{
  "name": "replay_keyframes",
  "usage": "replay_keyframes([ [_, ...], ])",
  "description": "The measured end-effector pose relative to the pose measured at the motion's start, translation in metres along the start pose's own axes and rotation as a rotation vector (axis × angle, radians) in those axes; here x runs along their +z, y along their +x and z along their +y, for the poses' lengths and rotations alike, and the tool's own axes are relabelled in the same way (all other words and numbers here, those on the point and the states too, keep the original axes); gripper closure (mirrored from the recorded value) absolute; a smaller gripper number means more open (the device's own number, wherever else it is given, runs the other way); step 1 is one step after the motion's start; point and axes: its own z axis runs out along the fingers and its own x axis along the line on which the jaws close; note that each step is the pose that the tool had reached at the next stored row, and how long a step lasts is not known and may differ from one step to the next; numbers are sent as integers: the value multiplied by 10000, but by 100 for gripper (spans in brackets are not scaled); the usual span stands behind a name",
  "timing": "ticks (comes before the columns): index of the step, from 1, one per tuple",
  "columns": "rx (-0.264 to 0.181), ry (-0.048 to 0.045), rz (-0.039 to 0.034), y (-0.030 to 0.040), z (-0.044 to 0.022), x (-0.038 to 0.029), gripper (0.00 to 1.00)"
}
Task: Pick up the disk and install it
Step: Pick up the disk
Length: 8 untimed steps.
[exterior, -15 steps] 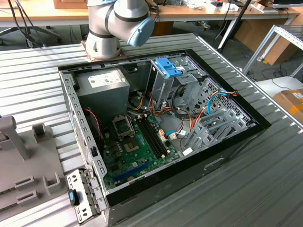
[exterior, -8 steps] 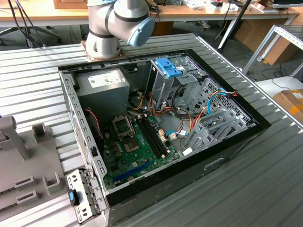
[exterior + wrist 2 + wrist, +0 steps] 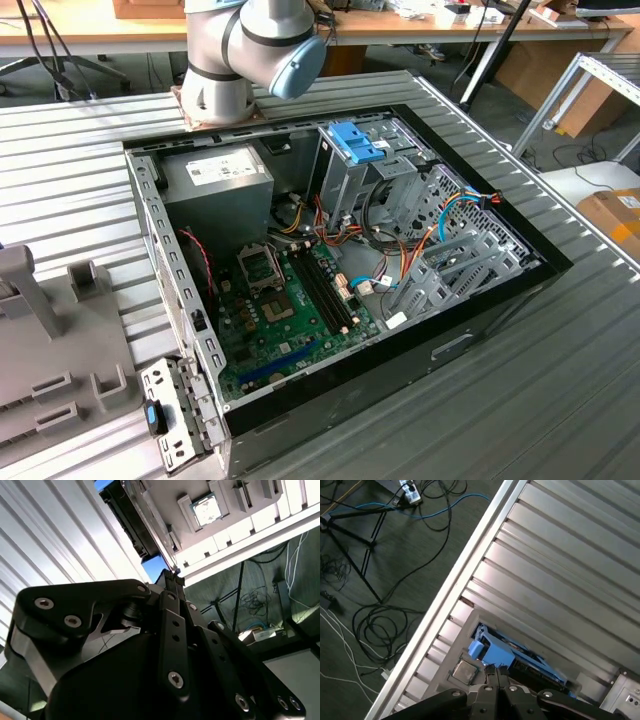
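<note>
Ribbed metal table (image 3: 560, 555) in the first wrist view, closed off on one side by a straight pale edge rail (image 3: 457, 582). Beyond that rail the floor (image 3: 350, 645) is seen, strewn with loose cables and crossed by a tripod leg (image 3: 357, 562). Toward the table's interior a broad stretch of bare ribbing is left open.

The disk (image 3: 502, 652) is found near that edge rail, on a pale grey fixture plate (image 3: 165, 500). It is recognised by its bright blue carrier rails around a dark body. A square processor chip (image 3: 465, 672) is seated in the plate just beside it, on the side toward the table edge.

The gripper (image 3: 496, 672) is held well above the disk. Its black fingers are drawn together with no gap visible between them, and their tips overlap the disk's near blue edge. In the second wrist view the fingertips are seen just beside a blue corner of the disk. Whether that edge is touched or pinched cannot be told.

In the exterior view, the open computer case (image 3: 480, 330) is laid flat on the table, with bare ribbing on all sides but the left. Inside it, the power-supply box (image 3: 215, 175), the motherboard (image 3: 290, 320) and an upright drive cage (image 3: 345, 190) topped by a blue latch (image 3: 355, 140) are shown. The arm (image 3: 250, 50) is mounted behind the case.
</note>
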Motion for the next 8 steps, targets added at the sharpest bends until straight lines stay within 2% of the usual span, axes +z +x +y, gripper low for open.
replay_keyframes([
  [1,-165,3,0,0,0,1,89],
  [6,-192,4,1,0,1,0,89],
  [8,-365,10,3,0,0,0,89],
])
